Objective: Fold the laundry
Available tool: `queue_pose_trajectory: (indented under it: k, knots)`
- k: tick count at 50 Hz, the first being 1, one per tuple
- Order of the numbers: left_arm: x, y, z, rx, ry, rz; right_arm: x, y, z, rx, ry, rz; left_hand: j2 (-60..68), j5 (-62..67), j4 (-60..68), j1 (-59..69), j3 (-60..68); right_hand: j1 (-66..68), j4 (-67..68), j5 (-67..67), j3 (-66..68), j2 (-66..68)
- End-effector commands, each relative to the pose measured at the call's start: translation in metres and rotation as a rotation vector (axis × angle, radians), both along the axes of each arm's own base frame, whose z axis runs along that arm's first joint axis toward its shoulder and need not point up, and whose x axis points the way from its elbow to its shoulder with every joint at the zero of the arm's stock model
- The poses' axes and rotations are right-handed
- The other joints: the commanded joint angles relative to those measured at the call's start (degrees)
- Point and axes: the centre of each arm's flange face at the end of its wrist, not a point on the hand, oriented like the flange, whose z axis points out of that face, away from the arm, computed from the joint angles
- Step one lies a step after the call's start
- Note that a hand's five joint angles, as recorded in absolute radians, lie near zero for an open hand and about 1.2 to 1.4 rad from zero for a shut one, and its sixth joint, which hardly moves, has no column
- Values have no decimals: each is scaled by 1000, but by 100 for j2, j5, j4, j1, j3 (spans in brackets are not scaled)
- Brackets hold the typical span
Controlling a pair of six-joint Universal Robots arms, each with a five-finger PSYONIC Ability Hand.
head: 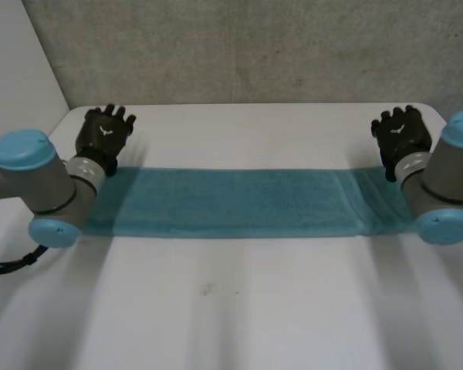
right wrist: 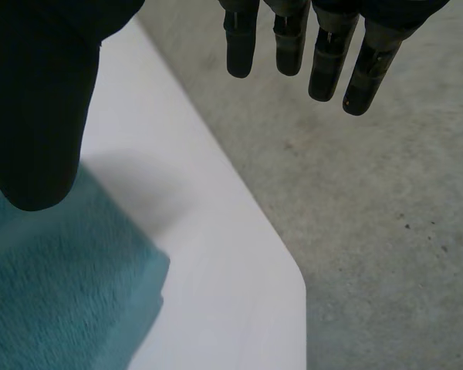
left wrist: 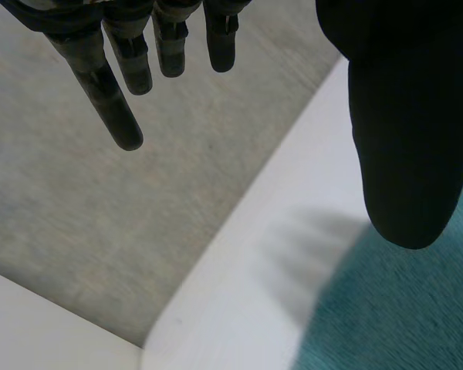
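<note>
Nearest lies a bare stretch of the white table [head: 231, 308]. Past it, a teal towel [head: 231, 202] is folded into one long narrow strip that reaches from under the left arm [head: 31, 181] across to the right arm [head: 447, 181]. Toward the right hand's end, the edge of a folded layer crosses the strip.

The left hand [head: 104, 131] is just past the strip's far edge, at its end on that side. Its wrist view shows its fingers [left wrist: 112, 100] straight and hanging loose, well apart from the thumb [left wrist: 405, 139], with nothing between them. The hand holds nothing. The towel's end lies under the thumb, white table lies under the palm, and the fingertips point out past the table's rounded corner.

The right hand [head: 400, 132] is at the strip's other end, also just past the far edge. Its fingers [right wrist: 293, 46] are straight and relaxed, set wide of the thumb [right wrist: 38, 116], and they hold nothing. The towel's corner, where stacked layers show, lies under the thumb. A band of bare table lies under the palm, and the fingertips reach beyond the table's edge.

I cannot tell whether either thumb touches the cloth.

Beyond both sets of fingertips and the table's far edge is speckled grey ground [head: 239, 46].
</note>
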Motion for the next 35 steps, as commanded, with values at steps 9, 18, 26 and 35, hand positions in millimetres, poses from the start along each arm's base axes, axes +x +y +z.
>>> queue_pose_trajectory:
  k: [9, 18, 26, 35]
  knots:
    - [16, 86, 43, 111, 223, -12, -61, 62, 30, 326, -246, 31, 20, -172, -1418, -35, 10, 721, 572, 485, 659, 630]
    - [13, 126, 38, 238, 405, -31, -85, 54, 6, 385, -277, 17, 20, -172, -1418, -35, 10, 1578, 1430, 1343, 1517, 1487]
    - [9, 133, 29, 271, 427, -34, -94, 39, -29, 403, -276, 25, 20, -172, -1418, -35, 10, 2199, 2051, 1964, 2138, 2108]
    - [10, 132, 27, 268, 432, -15, -103, 29, -38, 401, -254, 10, 20, -172, -1418, -35, 10, 3426, 3278, 3191, 3365, 3335]
